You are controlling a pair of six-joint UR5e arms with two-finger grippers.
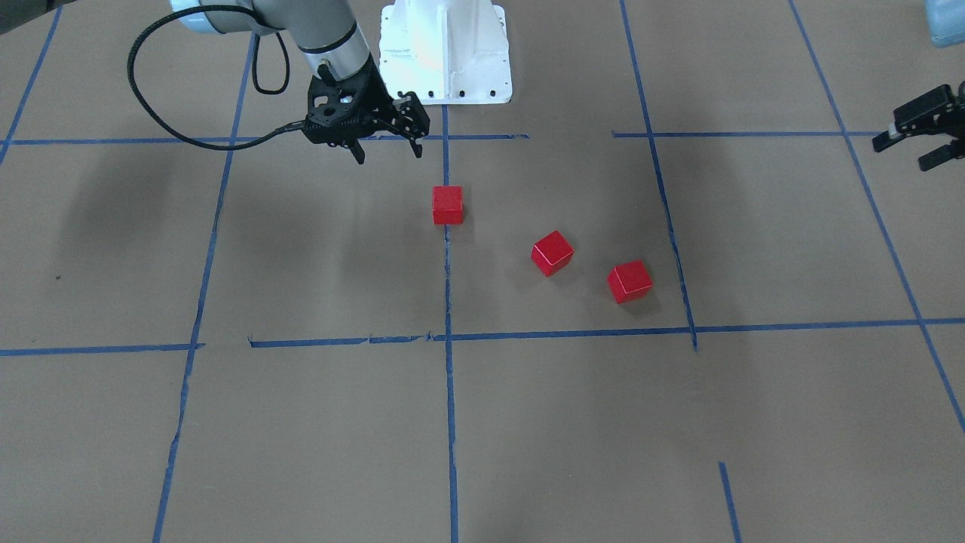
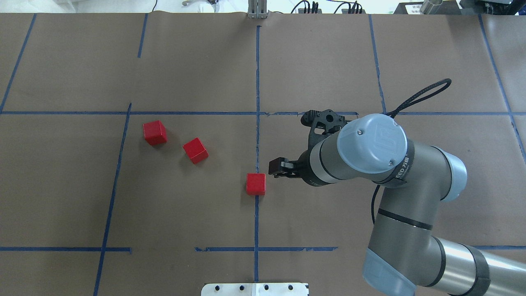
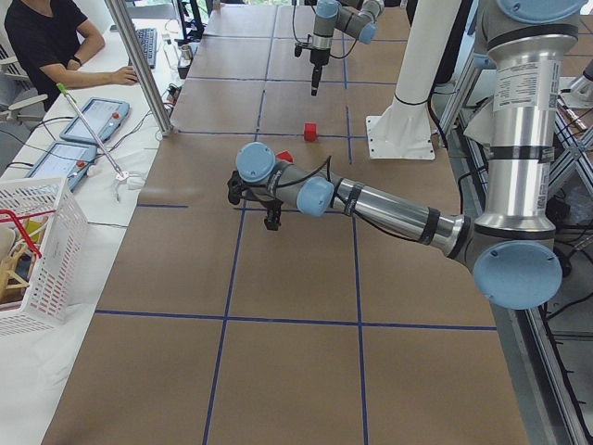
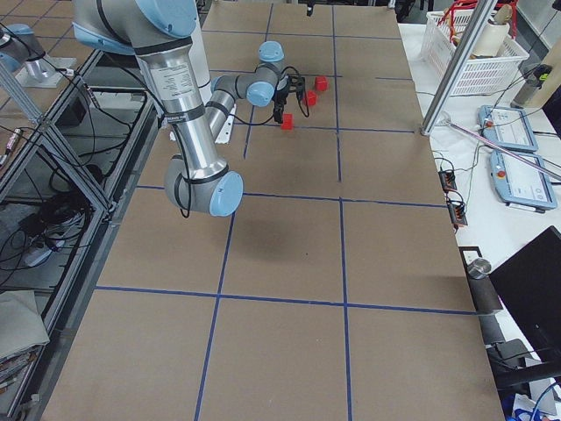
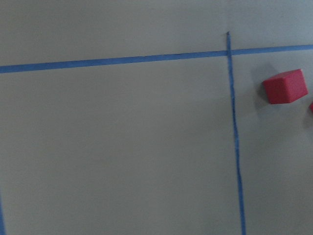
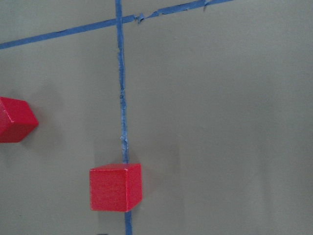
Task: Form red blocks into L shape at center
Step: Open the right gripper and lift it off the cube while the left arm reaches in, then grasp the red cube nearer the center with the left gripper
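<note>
Three red blocks lie apart on the brown paper center (image 2: 230,213). One block (image 1: 447,205) (image 2: 255,183) (image 6: 116,187) sits on the vertical blue tape line (image 2: 257,144). The second (image 1: 552,253) (image 2: 195,150) and third (image 1: 629,281) (image 2: 154,132) lie diagonally off toward my left side. My right gripper (image 1: 386,151) (image 2: 283,168) is open and empty, hovering just beside the block on the line, on its right. My left gripper (image 1: 901,153) is open and empty, far out at the table's left. The left wrist view shows one block (image 5: 285,86) and the edge of a second.
My white base plate (image 1: 445,53) stands behind the blocks. In the exterior left view a white basket (image 3: 37,250), tablets and a seated operator (image 3: 46,46) are beyond the table's far edge, with a metal post (image 3: 139,65) at that edge.
</note>
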